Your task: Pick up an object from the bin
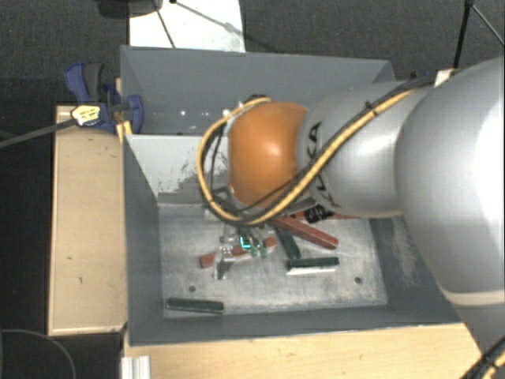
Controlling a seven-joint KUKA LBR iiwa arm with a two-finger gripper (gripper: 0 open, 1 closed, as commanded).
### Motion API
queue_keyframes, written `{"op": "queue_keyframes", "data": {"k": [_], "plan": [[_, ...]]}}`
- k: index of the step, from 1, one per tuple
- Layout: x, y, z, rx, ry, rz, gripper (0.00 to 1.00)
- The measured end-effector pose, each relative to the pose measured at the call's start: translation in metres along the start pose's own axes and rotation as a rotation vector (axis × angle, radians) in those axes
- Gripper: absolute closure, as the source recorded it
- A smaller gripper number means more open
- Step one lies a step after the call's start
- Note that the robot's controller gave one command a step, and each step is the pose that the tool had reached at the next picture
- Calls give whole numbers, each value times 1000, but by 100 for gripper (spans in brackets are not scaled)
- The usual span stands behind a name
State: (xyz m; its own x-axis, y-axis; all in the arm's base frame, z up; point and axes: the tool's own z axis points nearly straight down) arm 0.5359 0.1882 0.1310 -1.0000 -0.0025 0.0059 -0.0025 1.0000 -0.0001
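My gripper [233, 249] hangs low over the middle of the bin floor, most of it hidden under the arm's orange cover. A small reddish-brown piece [208, 260] lies right at its left side, touching or nearly so. Just right of the gripper a dark green stick [289, 245] lies at a slant. A longer reddish-brown bar [309, 232] runs off to the right beneath the arm. Another dark green stick [312, 265] with a pale edge lies flat a little further front-right.
A lone dark green stick [194, 306] lies near the bin's front left corner. The arm and its cover hang over the right and rear of the bin, hiding the floor there.
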Motion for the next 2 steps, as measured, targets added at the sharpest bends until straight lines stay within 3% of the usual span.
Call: {"op": "queue_keyframes", "data": {"k": [1,2], "plan": [[-2,-1,-4,-1,-7,4,0],[-21,-52,56,-3,-18,-46,100]]}}
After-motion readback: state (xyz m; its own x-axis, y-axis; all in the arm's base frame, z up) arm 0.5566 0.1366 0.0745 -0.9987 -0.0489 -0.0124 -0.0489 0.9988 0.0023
